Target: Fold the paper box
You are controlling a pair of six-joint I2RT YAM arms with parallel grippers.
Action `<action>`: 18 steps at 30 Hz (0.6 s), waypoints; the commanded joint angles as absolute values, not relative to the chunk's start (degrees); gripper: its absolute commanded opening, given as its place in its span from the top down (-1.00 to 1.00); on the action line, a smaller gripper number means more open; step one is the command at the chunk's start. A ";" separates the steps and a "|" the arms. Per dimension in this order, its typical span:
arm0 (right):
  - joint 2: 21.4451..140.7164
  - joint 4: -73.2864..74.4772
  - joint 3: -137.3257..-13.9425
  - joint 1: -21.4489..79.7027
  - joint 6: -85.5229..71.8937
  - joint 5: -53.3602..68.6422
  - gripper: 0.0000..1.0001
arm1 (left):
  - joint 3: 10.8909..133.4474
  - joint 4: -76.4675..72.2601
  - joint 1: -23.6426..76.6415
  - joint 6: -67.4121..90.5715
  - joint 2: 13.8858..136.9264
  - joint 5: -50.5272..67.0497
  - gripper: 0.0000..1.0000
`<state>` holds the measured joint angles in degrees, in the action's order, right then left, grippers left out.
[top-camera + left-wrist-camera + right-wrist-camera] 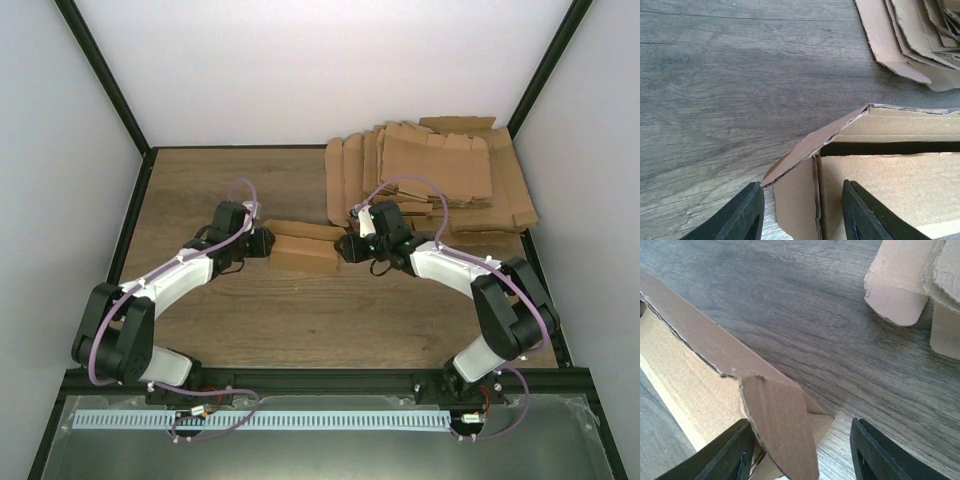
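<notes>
We see the left tool (pixel 262 243) open astride one end of the paper box (pixel 303 250), midway across the counter (pixel 300 320). The right tool (pixel 345 248) is open around the other end's flap; both wrist views cut the box off.

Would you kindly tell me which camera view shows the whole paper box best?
The top external view: the paper box is visible along its full length, end to end. The left wrist view shows only one open end with a slanting flap; the right wrist view shows only the other end and its end flap.
</notes>
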<state>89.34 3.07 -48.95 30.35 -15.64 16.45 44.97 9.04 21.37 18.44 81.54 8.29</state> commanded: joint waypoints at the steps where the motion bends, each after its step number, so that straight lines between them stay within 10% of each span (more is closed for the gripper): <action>1: 88.05 5.45 -50.66 30.94 -14.32 14.50 -0.12 | 45.31 10.60 21.23 19.13 80.63 8.13 0.08; 6: 86.41 8.22 -52.45 30.94 -12.82 12.09 -0.50 | 47.74 14.19 21.25 19.49 75.62 4.13 -0.08; 18: 87.56 9.79 -54.65 32.61 -12.30 9.98 -0.69 | 53.85 16.30 21.02 15.75 79.60 3.12 -0.27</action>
